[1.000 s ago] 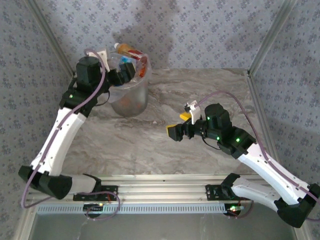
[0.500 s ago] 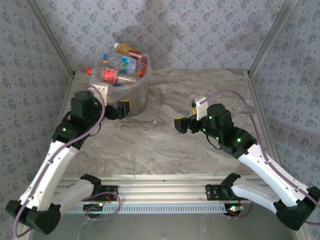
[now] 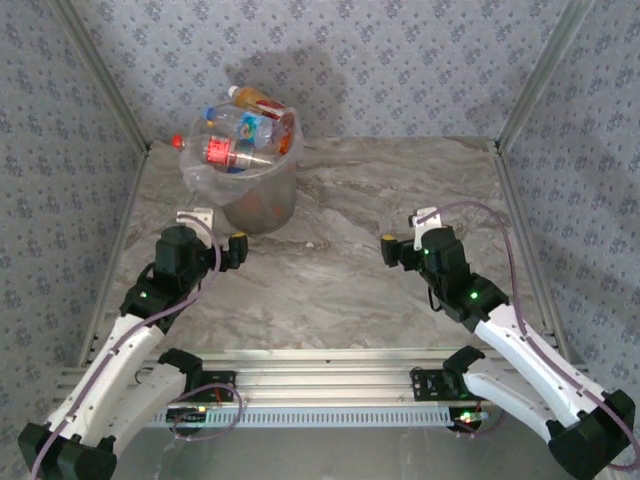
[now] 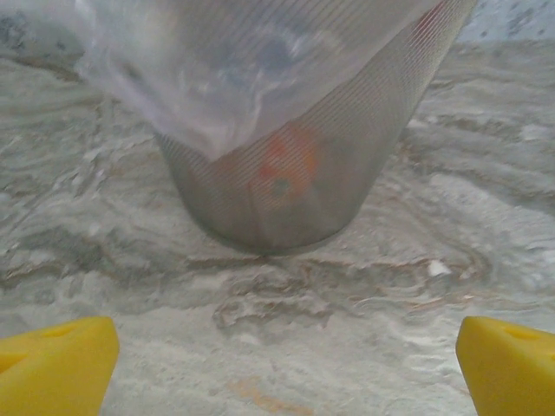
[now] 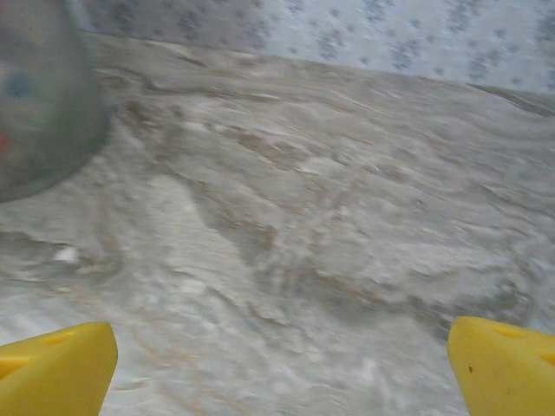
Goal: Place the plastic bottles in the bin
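Note:
The bin (image 3: 262, 205) stands at the back left of the table, heaped to the rim with several plastic bottles (image 3: 240, 140); one red-capped bottle (image 3: 178, 141) pokes over its left rim. My left gripper (image 3: 232, 248) hangs open and empty just in front of the bin. In the left wrist view the bin (image 4: 347, 173) rises straight ahead beyond the left gripper (image 4: 290, 364), with an orange bottle (image 4: 282, 169) showing through its wall. My right gripper (image 3: 392, 250) is open and empty over the middle right of the table. The right wrist view has the right gripper (image 5: 282, 364) over bare marble, with the bin (image 5: 35, 113) far left.
The marble table (image 3: 340, 290) is fenced by metal frame posts (image 3: 525, 85) and patterned walls on three sides. A clear bag (image 4: 217, 78) drapes over the bin's outside. An aluminium rail (image 3: 320, 385) with the arm bases runs along the near edge.
The left gripper has pulled back from over the bin and come down in front of it. The right gripper has drawn back to the right. Both stayed open.

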